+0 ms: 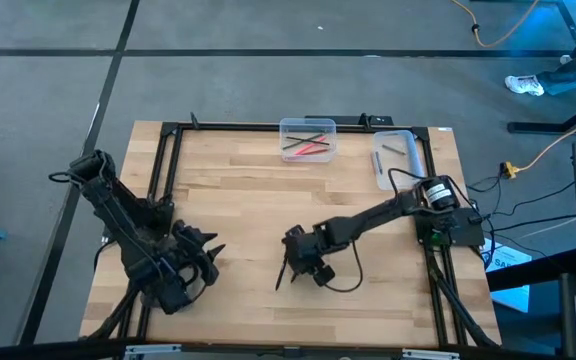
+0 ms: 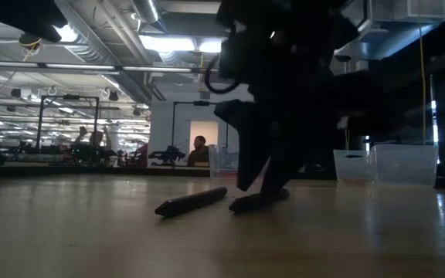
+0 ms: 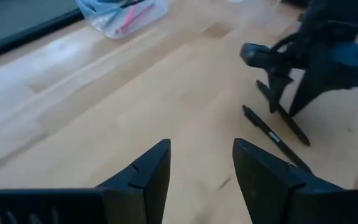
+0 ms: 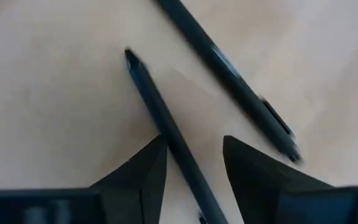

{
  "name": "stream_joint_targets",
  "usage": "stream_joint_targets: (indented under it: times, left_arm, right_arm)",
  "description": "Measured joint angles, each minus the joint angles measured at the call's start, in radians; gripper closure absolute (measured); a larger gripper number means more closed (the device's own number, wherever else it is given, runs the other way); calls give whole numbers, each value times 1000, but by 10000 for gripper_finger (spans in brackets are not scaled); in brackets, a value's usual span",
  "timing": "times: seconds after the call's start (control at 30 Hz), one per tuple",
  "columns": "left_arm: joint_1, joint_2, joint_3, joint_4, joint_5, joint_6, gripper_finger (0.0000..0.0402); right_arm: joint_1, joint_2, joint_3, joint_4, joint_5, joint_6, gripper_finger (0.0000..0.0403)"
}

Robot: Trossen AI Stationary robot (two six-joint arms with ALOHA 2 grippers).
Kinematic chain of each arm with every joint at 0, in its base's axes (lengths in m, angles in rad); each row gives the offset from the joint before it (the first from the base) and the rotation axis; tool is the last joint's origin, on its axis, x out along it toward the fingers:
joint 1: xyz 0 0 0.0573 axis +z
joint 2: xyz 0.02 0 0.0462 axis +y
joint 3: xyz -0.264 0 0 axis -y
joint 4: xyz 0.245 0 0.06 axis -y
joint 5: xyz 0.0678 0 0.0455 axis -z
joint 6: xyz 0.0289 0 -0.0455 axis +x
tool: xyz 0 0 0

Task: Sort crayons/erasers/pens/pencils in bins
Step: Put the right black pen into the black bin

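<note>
Two dark pens lie on the wooden table near its middle front. One pen (image 4: 166,130) runs between the open fingers of my right gripper (image 4: 194,140), which points steeply down over it (image 1: 293,268). The other pen (image 4: 229,68) lies just beyond, flat on the table (image 2: 191,202). My left gripper (image 3: 201,146) hovers open and empty at the front left (image 1: 208,250), facing the pens. Two clear bins stand at the far edge: one (image 1: 308,121) holds red and dark sticks, the other (image 1: 393,133) grey ones. My right gripper's fingers come from above and stand on either side of the nearer pen's barrel (image 4: 176,152), lying across it. The pen lies flat on the table, close to one finger (image 4: 148,162). Whether that finger touches it, I cannot tell.
A black frame rail (image 1: 168,170) runs around the tabletop. Bare wood lies between the pens and the bins at the far edge. Cables and the right arm's base (image 1: 448,225) sit at the table's right edge. People sit in the room far behind the table (image 2: 199,150).
</note>
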Motion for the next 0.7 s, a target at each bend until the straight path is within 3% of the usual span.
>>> stream_joint_targets:
  times: [0.2,0.43,0.7]
  left_arm:
    - [11,0,0,-5,-75,66,236]
    - [10,-2,0,-59,-66,136,236]
    - [10,-3,0,-316,-9,-26,236]
  right_arm:
    - [-76,0,0,-118,-19,-49,267]
    - [-122,32,5,-129,-102,-58,303]
    - [-136,129,125,-153,-160,-61,336]
